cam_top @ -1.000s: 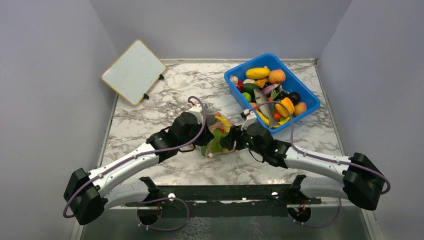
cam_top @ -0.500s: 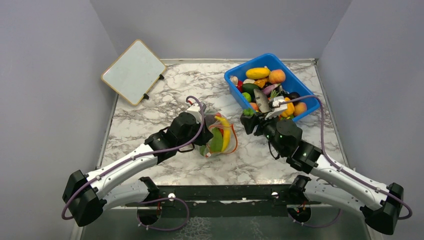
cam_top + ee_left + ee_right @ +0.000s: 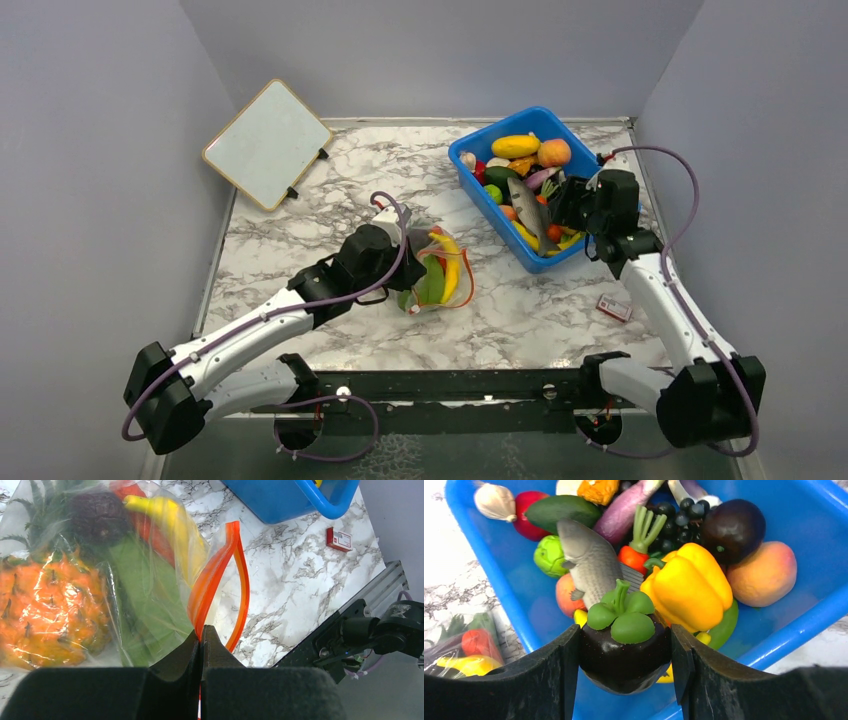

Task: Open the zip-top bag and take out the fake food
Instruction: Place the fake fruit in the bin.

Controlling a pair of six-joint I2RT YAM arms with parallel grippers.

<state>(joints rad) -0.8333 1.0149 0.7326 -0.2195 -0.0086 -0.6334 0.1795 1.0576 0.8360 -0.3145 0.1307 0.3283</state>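
Right fingers (image 3: 559,670) are spread around a round dark-purple plastic fruit with a green leafy cap (image 3: 624,650) and clamp it by its two sides. They hang at 2 o'clock on the white marbled counter (image 3: 300,230), above the toy food heaped in the blue plastic bin (image 3: 519,580). A second ago these fingers were at the bag's mouth. Half a second ago they were partway across with the fruit, and now they are over the bin. I judge that one piece is out and only needs letting go.

The clear, crinkly zip-top bag (image 3: 437,275) lies near the counter's middle, at 8 o'clock from the bin and well apart from it. The left fingers (image 3: 185,652) are pressed flat together on its red-orange zip strip. They pin one lip while the mouth gapes in a loop toward 3 o'clock in the top view.

Inside the bag are an orange plastic pineapple (image 3: 45,610), a long green leaf (image 3: 145,600), a yellow banana (image 3: 160,512), a red piece and a dark knobbly one. These are not yet fetched, so most of the task seems to lie ahead. The held-open mouth should help the next reach. A small red card (image 3: 614,308) lies at 4 o'clock on the counter.
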